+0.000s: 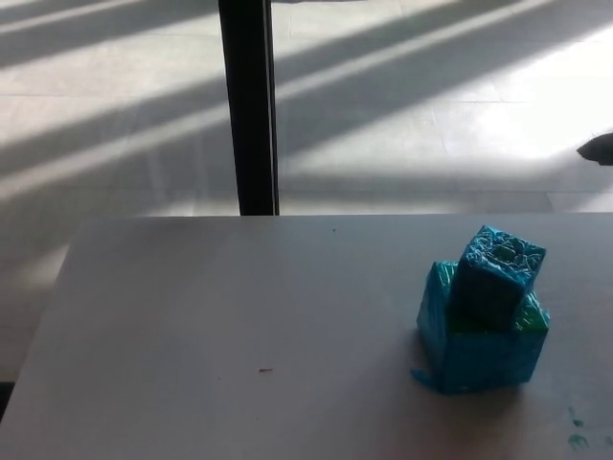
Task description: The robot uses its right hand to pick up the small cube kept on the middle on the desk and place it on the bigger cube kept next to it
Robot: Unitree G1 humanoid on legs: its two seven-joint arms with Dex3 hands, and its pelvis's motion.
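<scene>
a: what's cut off?
b: my right hand (599, 149), a dark sliver at the edge; i can't tell its fingers.
a: cubes?
b: two: small blue foil-wrapped cube (498, 273) atop bigger blue cube (479, 350) on white desk (211, 326).

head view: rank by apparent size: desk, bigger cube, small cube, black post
1. desk
2. black post
3. bigger cube
4. small cube, sitting tilted on the bigger cube

The post stands farther back, so its rank is by appearance only.

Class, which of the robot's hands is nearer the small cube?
The right hand: only its tip shows at the right edge, above the small cube. The left is not in view.
</scene>
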